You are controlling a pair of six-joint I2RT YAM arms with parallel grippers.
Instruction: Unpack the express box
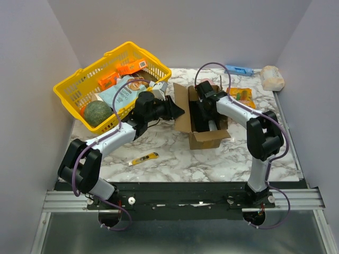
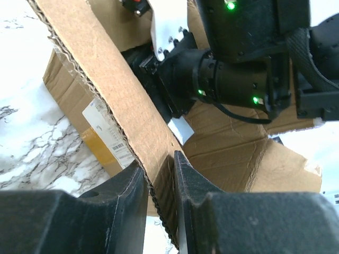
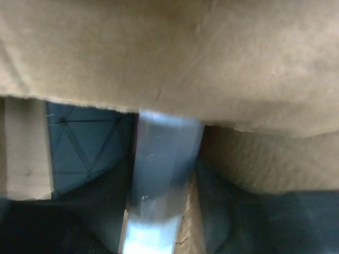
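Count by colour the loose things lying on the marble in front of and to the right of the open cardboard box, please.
Yellow: 1, the utility knife
Blue: 1, the slim pack
Orange: 1, the flat packet
Off-white: 1, the wrapped bundle
Total: 4

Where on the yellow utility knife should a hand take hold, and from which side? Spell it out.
Take the yellow utility knife across its narrow body at mid-length, coming straight down from above. It lies flat and slanted on the marble table with bare surface all round, so likely only its two long edges give a hold; turn the wrist to match the slant.
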